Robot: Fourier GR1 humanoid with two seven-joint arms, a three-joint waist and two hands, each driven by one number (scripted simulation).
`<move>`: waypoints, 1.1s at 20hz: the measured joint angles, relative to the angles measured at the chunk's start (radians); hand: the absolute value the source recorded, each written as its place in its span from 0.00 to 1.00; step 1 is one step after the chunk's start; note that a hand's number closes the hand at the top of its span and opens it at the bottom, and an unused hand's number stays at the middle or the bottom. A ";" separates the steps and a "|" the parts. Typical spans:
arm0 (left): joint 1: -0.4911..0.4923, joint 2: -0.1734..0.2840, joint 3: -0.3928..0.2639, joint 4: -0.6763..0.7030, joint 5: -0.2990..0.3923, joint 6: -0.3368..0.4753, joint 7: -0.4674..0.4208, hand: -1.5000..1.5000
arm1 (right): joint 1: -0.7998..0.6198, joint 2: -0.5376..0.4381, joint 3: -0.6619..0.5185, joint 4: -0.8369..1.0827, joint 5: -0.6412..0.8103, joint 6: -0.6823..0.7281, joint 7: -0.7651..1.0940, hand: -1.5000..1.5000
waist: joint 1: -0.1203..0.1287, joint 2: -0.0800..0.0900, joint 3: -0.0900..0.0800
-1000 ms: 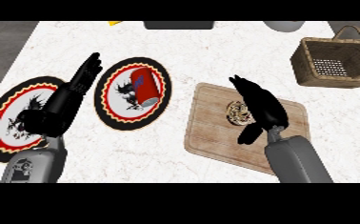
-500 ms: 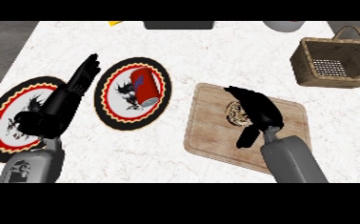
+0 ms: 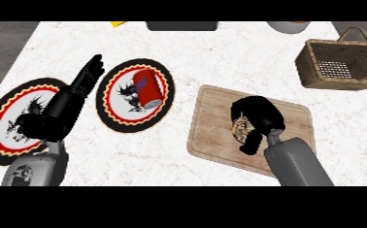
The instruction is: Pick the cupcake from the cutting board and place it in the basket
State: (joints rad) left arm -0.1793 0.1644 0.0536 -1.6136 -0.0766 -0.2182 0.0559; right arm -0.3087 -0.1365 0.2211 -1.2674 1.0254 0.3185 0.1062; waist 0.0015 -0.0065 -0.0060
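Curling right hand (image 3: pixel 259 118) fingers (image 3: pixel 249 147) round cupcake (image 3: pixel 240 126).

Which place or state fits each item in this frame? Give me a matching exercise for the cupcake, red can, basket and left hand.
Column A:
1. cupcake
2. red can
3. basket
4. left hand

Column B:
a. lying on a round plate
b. far right of the counter
c. on the cutting board, under the curled right hand
d. open, fingers straight, between two plates

Pairs: 1-c, 2-a, 3-b, 4-d
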 measured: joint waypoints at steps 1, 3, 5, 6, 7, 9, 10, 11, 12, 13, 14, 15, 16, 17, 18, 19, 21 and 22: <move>-0.001 0.005 0.009 0.014 0.003 -0.004 -0.016 0.50 | -0.004 -0.003 0.010 0.009 0.016 -0.016 -0.014 1.00 | 0.000 -0.001 -0.001; 0.020 0.008 0.011 0.008 0.005 -0.014 -0.028 0.50 | -0.007 -0.008 0.025 0.014 0.044 -0.039 -0.031 1.00 | 0.000 -0.002 -0.002; 0.023 0.006 0.013 0.010 0.000 -0.011 -0.034 0.50 | -0.004 -0.004 0.037 0.003 0.068 -0.061 -0.037 1.00 | -0.001 -0.003 -0.003; 0.008 0.004 0.012 0.017 -0.003 -0.007 -0.026 0.50 | 0.023 -0.021 0.043 -0.021 0.071 -0.078 -0.065 1.00 | -0.003 -0.003 -0.003; 0.008 0.011 0.020 0.007 0.007 -0.016 -0.014 0.50 | 0.043 -0.037 0.044 -0.061 0.069 -0.074 -0.076 1.00 | -0.004 -0.003 -0.002; 0.024 0.016 0.028 0.009 0.010 -0.020 -0.029 0.50 | 0.132 -0.082 0.059 -0.189 0.062 -0.052 -0.093 1.00 | -0.012 -0.003 0.001; 0.026 0.020 0.031 0.003 0.012 -0.022 -0.026 0.50 | 0.177 -0.116 0.057 -0.252 0.053 -0.036 -0.108 1.00 | -0.016 -0.003 0.002; 0.032 0.017 0.029 0.004 0.006 -0.019 -0.033 0.50 | 0.221 -0.149 0.053 -0.321 0.040 -0.014 -0.120 1.00 | -0.023 -0.003 0.002; 0.024 0.013 0.030 0.008 0.004 -0.011 -0.027 0.50 | 0.268 -0.179 0.044 -0.384 0.026 -0.006 -0.136 1.00 | -0.028 -0.003 0.003; 0.030 0.020 0.037 0.012 0.006 -0.017 -0.036 0.50 | 0.305 -0.209 0.025 -0.448 0.001 0.013 -0.151 1.00 | -0.029 -0.003 0.003; 0.017 0.019 0.041 0.023 0.007 -0.012 -0.031 0.50 | 0.354 -0.229 0.013 -0.507 -0.018 0.019 -0.166 1.00 | -0.033 -0.002 0.004; 0.011 0.016 0.040 0.025 0.007 -0.011 -0.026 0.50 | 0.386 -0.243 -0.003 -0.573 -0.047 0.047 -0.166 1.00 | -0.034 -0.002 0.004; 0.006 0.019 0.041 0.015 0.010 -0.013 -0.011 0.50 | 0.410 -0.250 -0.027 -0.621 -0.083 0.074 -0.166 1.00 | -0.031 -0.001 0.004; 0.011 0.018 0.041 0.016 0.007 -0.010 -0.017 0.50 | 0.443 -0.243 -0.041 -0.671 -0.120 0.090 -0.165 1.00 | -0.033 -0.001 0.004; 0.017 0.017 0.039 0.015 0.002 -0.008 -0.022 0.50 | 0.471 -0.239 -0.063 -0.717 -0.166 0.115 -0.164 1.00 | -0.034 -0.001 0.004; 0.019 0.022 0.043 0.023 0.000 -0.010 -0.032 0.50 | 0.481 -0.231 -0.089 -0.758 -0.216 0.147 -0.154 1.00 | -0.034 0.000 0.004; 0.021 0.014 0.036 0.019 -0.008 -0.002 -0.029 0.50 | 0.520 -0.211 -0.147 -0.838 -0.318 0.177 -0.158 1.00 | -0.038 -0.001 0.005; 0.022 0.012 0.037 0.023 -0.008 0.001 -0.031 0.50 | 0.535 -0.189 -0.166 -0.880 -0.369 0.189 -0.151 1.00 | -0.041 -0.001 0.005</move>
State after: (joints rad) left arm -0.1578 0.1764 0.0902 -1.5910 -0.0847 -0.2176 0.0249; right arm 0.2267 -0.3252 0.0555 -2.1469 0.6561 0.5079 -0.0444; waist -0.0391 -0.0077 -0.0012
